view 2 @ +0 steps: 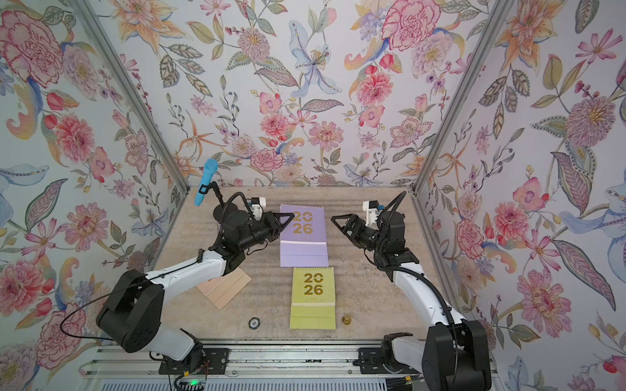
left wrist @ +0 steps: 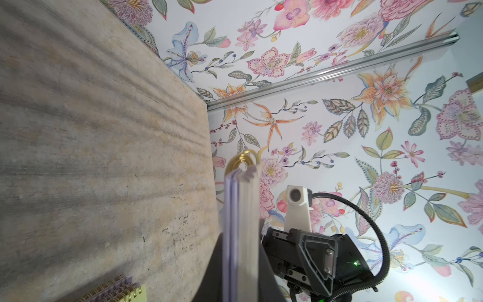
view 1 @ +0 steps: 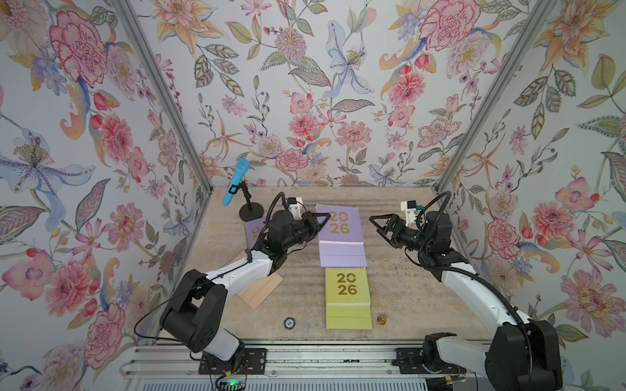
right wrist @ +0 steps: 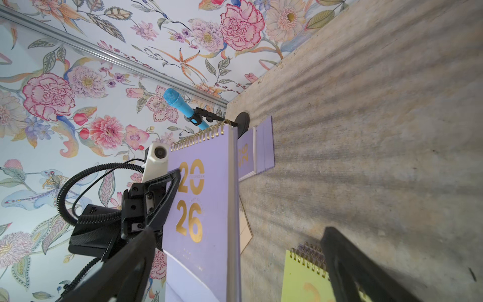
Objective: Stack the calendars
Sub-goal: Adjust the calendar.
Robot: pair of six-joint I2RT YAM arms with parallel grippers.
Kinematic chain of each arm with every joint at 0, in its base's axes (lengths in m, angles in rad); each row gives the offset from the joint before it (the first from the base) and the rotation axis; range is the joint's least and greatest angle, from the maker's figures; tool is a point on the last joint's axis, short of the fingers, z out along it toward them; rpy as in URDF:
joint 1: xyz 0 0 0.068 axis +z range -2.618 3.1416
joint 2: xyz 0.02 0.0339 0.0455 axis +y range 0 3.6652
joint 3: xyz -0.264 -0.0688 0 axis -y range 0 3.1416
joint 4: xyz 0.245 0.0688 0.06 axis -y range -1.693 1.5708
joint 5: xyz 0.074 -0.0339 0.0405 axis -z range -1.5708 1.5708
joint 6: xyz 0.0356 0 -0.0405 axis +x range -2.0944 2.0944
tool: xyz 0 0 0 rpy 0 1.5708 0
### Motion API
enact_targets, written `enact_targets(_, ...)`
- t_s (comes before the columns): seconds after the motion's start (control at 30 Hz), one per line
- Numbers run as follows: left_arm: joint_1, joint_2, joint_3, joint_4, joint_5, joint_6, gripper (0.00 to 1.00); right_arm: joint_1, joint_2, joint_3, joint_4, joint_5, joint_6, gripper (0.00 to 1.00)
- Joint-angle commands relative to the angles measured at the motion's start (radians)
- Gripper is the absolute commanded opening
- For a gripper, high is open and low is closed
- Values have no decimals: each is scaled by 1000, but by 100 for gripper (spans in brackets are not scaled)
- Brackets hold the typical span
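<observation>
The left hand [view 2: 288, 216] pinches the left edge of a lilac calendar [view 2: 305, 233] near the middle of the counter's [view 2: 366, 287] far edge. The right hand [view 2: 338, 226] hangs beside its right edge, jaws spread, not touching. A yellow-green calendar [view 2: 313, 294] lies by the near edge, and a peach calendar [view 2: 225, 287] lies towards the left edge.

Matt paper calendars [view 1: 352, 237], shiny gold metal spirals [right wrist: 198, 136]; rough, streaked beige tabletop [view 1: 399, 277].

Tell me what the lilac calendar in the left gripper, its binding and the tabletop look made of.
Lilac spiral-bound calendar: matte card cover with shiny gold foil numerals, paper pages. Gold coil binding: glossy wire, probably metal. Beige tabletop: matte, streaked like stone; could be laminate.
</observation>
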Motion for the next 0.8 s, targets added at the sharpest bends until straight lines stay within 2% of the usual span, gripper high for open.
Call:
enact_targets(0.0, -15, -41, -36, 186, -17, -105, 0, 8, 27, -18, 95, -41, 76, 96)
enact_targets(0.27, -37, -31, -75, 256, 0, -152, 0, 21, 50, -74, 233, -79, 167, 93)
enact_targets(0.77, -57, -34, -137, 317, -4, -180, 0, 124, 112, -90, 385, -80, 238, 88)
